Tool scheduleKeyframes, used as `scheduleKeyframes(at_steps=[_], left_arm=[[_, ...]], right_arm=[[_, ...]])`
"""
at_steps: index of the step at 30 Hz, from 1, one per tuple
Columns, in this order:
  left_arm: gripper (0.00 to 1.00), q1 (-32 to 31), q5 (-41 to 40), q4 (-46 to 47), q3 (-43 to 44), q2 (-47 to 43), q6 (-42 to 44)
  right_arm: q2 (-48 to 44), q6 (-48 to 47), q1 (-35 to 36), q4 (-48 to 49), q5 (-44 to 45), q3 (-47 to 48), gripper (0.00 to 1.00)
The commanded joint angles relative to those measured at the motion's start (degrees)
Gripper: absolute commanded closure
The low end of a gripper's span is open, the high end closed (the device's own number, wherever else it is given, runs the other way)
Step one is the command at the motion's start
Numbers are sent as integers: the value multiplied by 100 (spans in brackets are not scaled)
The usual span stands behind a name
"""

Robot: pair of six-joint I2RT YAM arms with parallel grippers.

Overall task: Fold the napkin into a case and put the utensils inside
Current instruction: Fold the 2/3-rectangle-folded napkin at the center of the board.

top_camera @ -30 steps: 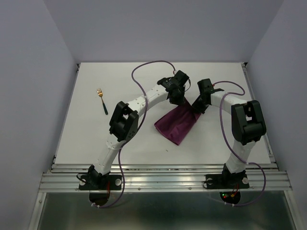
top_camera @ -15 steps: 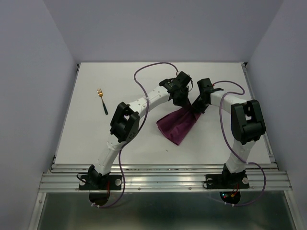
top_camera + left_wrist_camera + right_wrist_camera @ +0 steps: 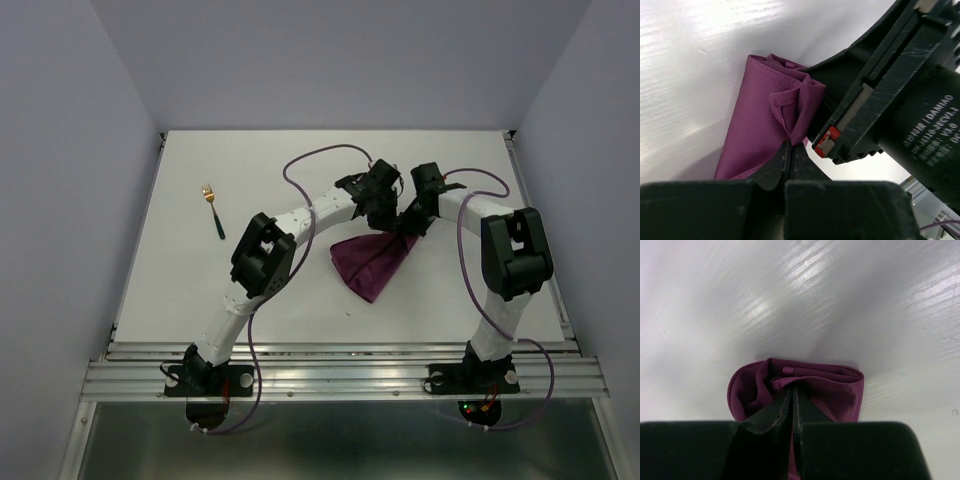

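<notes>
The plum-purple napkin [image 3: 368,262] hangs bunched from both grippers at mid-table, its lower end resting on the white surface. My left gripper [image 3: 385,222] is shut on the cloth's upper edge [image 3: 790,120]; its tips [image 3: 791,145] pinch a fold. Right beside it, my right gripper [image 3: 408,228] is shut on the gathered napkin [image 3: 840,390], the tips [image 3: 792,388] meeting on a crease. The two grippers nearly touch. One utensil, a gold-headed fork [image 3: 212,210] with a dark handle, lies far left. No knife is in view.
The white table [image 3: 480,290] is walled by pale panels on three sides. A metal rail [image 3: 340,375] runs along the near edge by the arm bases. Purple cables [image 3: 320,160] loop above the arms.
The left gripper has slid right toward the right gripper, drawing the napkin's held edges together. The cloth has narrowed and bunched. The fork has not moved.
</notes>
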Motion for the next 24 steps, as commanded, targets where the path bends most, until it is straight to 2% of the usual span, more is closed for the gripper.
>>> scheduleKeyframes(at_steps=[1,13,24], left_arm=[[100,-42,275,478,-200,-181,-295],[100,-41,468,645,-367,223,-411],[100,-33,336,540,-552,206,-129]], right_arm=[[309,48,8,-339,51,-163,93],[116,66,8,-304,-54,-233,93],[-841,83,-140,-409,69,-145,92]])
